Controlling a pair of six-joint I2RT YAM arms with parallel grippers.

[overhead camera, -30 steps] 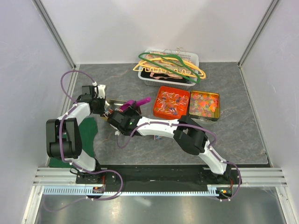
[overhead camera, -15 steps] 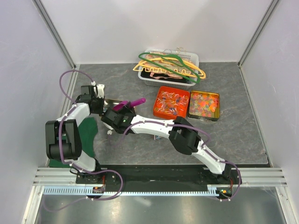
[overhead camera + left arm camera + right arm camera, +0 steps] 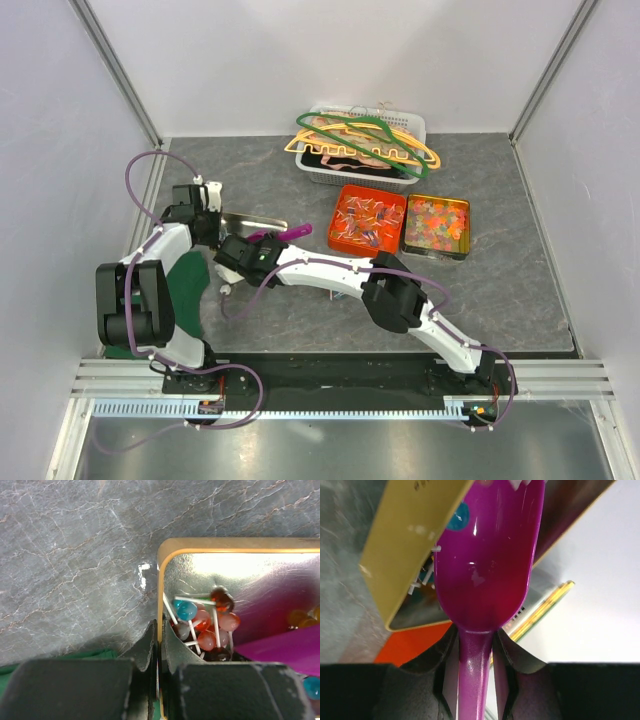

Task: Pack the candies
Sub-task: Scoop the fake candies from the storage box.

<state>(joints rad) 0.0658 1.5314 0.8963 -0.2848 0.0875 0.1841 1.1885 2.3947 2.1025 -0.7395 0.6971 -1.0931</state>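
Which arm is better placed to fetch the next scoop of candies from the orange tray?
Right. The right gripper has its jaws shut on the purple scoop; the left gripper has its jaws clamped on the gold tin, steadying it, farther from the orange tray.

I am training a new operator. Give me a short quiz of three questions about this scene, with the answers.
1. True or false: the left gripper is shut on the wall of the gold tin.
2. What does the right gripper hold? A) the magenta scoop B) a cup C) nothing
3. Fill in: the hangers lie in the white ____.
Key: 1 true; 2 A; 3 basket.
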